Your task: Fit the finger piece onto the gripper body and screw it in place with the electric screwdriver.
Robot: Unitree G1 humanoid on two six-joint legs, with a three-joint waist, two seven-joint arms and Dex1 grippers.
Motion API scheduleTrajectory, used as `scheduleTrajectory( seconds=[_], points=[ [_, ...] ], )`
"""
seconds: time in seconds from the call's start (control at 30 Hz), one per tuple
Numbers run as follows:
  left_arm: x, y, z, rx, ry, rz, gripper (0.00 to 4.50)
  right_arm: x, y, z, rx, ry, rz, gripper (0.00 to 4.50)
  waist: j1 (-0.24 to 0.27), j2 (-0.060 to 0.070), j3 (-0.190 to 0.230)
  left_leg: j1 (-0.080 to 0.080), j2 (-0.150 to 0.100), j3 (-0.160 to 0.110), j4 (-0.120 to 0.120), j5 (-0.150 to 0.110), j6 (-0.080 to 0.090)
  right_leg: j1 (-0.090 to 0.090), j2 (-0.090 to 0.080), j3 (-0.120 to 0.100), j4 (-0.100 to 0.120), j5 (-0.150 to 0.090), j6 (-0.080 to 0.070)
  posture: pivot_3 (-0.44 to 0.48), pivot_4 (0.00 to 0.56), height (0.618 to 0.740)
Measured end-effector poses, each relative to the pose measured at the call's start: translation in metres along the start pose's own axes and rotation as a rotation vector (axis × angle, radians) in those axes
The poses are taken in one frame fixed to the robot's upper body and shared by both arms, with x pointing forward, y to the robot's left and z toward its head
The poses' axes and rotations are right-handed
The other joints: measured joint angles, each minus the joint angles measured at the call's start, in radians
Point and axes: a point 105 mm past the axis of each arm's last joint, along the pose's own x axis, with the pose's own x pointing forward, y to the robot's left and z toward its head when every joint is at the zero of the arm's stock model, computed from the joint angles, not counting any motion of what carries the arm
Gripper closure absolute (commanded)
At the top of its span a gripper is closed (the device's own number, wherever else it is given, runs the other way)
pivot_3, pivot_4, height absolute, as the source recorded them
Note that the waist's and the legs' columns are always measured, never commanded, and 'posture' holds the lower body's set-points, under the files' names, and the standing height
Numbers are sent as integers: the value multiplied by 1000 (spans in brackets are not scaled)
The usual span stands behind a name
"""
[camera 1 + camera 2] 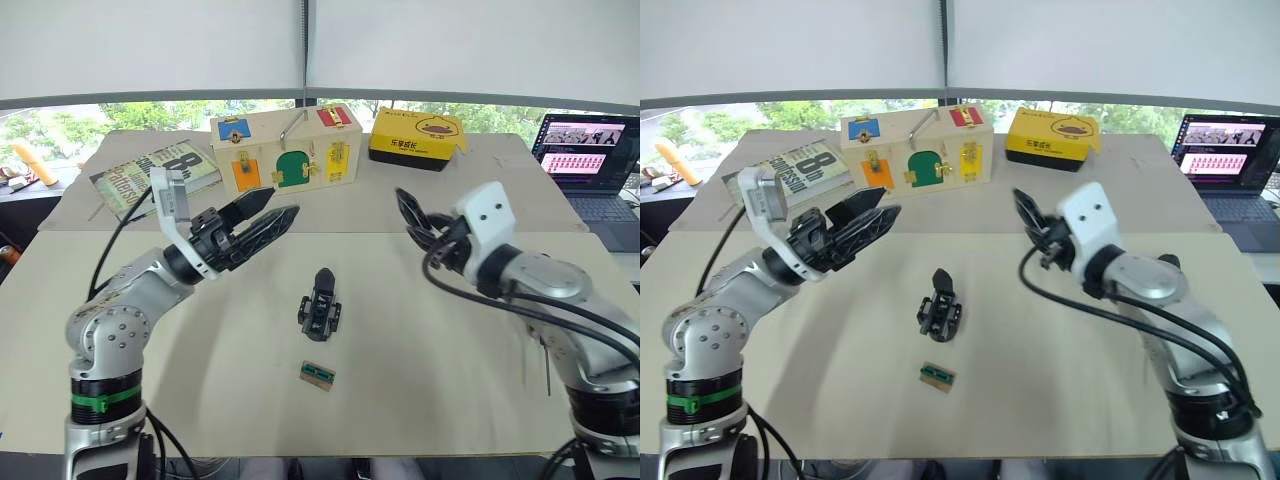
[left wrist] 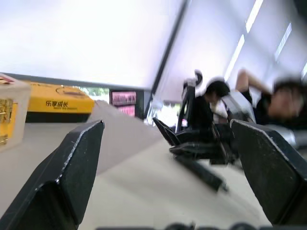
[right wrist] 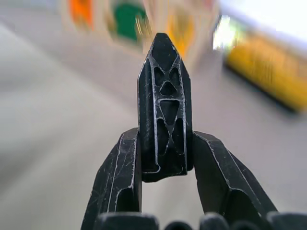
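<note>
The gripper body (image 1: pixel 320 303), a small black blocky part, stands on the table between my arms. The finger piece (image 3: pixel 165 96), black, pointed and ribbed, sticks up from my right gripper (image 1: pixel 407 222), which is shut on it and held above the table to the right of the body. My left gripper (image 1: pixel 283 203) hangs open and empty in the air, up and to the left of the body, pointing toward the right arm. The electric screwdriver is mostly hidden behind my right arm.
A small tan-and-green block (image 1: pixel 317 375) lies just in front of the gripper body. At the back stand a wooden latch box (image 1: pixel 285 150), a yellow box (image 1: pixel 415 135) and a book (image 1: pixel 150 175). A laptop (image 1: pixel 590 160) sits at the far right.
</note>
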Motion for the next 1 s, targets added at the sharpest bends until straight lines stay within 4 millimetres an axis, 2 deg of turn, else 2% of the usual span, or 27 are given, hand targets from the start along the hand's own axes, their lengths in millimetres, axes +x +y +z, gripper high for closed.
scheduleTrajectory(
  seconds=[0.1,0.2,0.4,0.5,0.73,0.83,0.93,1.0],
  points=[
    [14,3,-4,-77,-64,63,0,21,27,31,-78,-187,58,3381,1,0,0,-1,0,0,0,1,-1,0,0,-1,0,0,-1,0,150,740],
    [28,-2,-5,-151,-116,78,0,31,47,56,-154,-324,102,3381,6,0,0,-1,-1,-1,0,1,-1,0,0,-3,0,0,-1,0,150,740],
    [38,-8,-12,-194,-139,75,0,42,60,51,-223,-358,156,3381,2,0,0,-2,-1,-1,0,1,-1,0,1,-5,0,0,-1,0,150,740],
    [40,-9,-10,-210,-184,81,0,42,67,53,-241,-374,190,3381,1,0,0,-2,0,-1,-1,1,-1,0,2,-5,0,0,-1,0,150,740],
    [39,-8,-7,-201,-198,78,0,45,69,51,-230,-372,202,3381,2,0,0,-1,0,-1,0,1,-1,1,1,-4,0,0,-1,0,150,740],
    [38,-8,-10,-213,-195,82,874,45,67,52,-231,-374,191,3381,2,0,0,-1,0,-1,0,1,-1,0,1,-4,0,0,-1,0,150,740],
    [38,-9,-12,-230,-208,80,2258,45,66,52,-231,-373,184,3381,2,0,0,-2,0,-1,0,1,-1,1,1,-4,0,0,-1,0,150,740],
    [38,-8,-12,-235,-223,87,3369,45,66,53,-229,-373,183,3381,2,0,0,-1,0,-1,0,1,-1,1,1,-4,0,0,-1,0,150,740]
  ],
)
